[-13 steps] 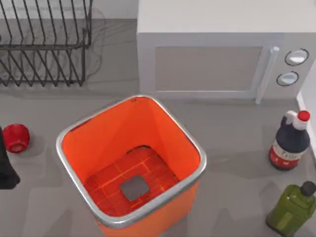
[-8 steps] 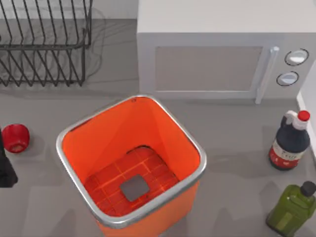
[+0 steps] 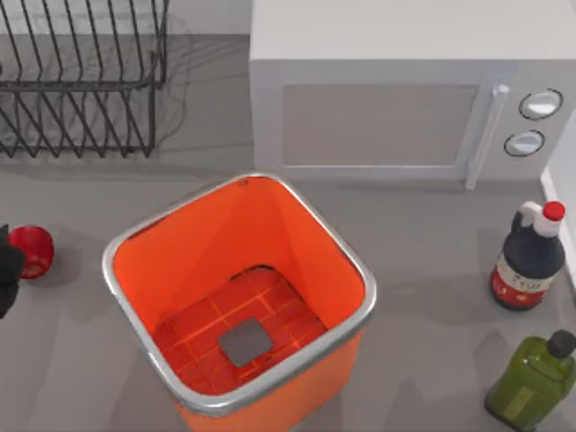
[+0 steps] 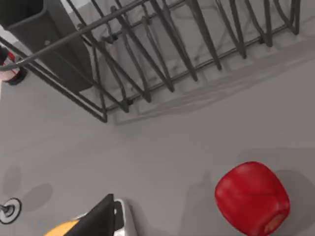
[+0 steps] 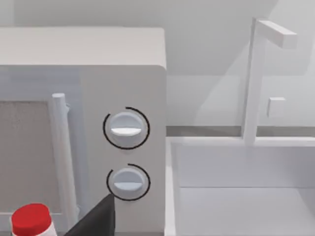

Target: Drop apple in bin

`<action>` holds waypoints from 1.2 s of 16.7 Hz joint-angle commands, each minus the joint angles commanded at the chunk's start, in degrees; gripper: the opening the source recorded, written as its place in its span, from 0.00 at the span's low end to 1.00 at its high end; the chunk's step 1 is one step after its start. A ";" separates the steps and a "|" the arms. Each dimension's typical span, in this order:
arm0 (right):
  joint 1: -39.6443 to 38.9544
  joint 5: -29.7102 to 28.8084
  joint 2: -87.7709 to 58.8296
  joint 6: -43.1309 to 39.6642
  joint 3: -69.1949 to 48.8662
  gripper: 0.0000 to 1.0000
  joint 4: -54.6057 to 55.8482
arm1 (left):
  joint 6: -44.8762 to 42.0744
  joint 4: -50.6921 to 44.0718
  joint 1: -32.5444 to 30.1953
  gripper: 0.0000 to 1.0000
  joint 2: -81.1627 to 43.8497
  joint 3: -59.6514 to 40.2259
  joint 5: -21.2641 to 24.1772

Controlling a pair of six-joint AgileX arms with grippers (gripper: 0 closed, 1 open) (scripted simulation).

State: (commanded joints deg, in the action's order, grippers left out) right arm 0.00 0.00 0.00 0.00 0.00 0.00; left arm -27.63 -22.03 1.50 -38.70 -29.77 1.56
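At left edge, gripper point(image 3: 5, 270) half-cut beside apple point(image 3: 32, 250)

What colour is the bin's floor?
The bin's floor is an orange-red grid with a grey square at its centre, clearest in the top view.

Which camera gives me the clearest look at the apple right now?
The left wrist view: the apple sits whole on the grey table, nothing covering it. In the top view it is small at the left edge, beside the left arm.

The left gripper point(image 3: 5, 270) is cut off by the top view's left edge, overlapping the small glossy red apple point(image 3: 32, 249).
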 joint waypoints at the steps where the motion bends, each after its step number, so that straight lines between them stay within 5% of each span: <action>1: 0.00 0.00 0.00 0.00 0.00 1.00 0.00 | -3.85 -3.19 0.18 1.00 -6.35 -4.03 0.24; 12: 0.00 0.00 0.00 0.00 0.00 1.00 0.00 | -40.83 -33.19 1.98 1.00 -62.16 -43.17 2.45; 20: 0.00 0.00 0.00 0.00 0.00 1.00 0.00 | -47.94 -38.39 2.34 1.00 -72.02 -51.22 2.87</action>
State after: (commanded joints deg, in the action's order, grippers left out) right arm 0.00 0.00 0.00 0.00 0.00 0.00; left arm -75.57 -60.42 3.84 -110.72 -80.98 4.42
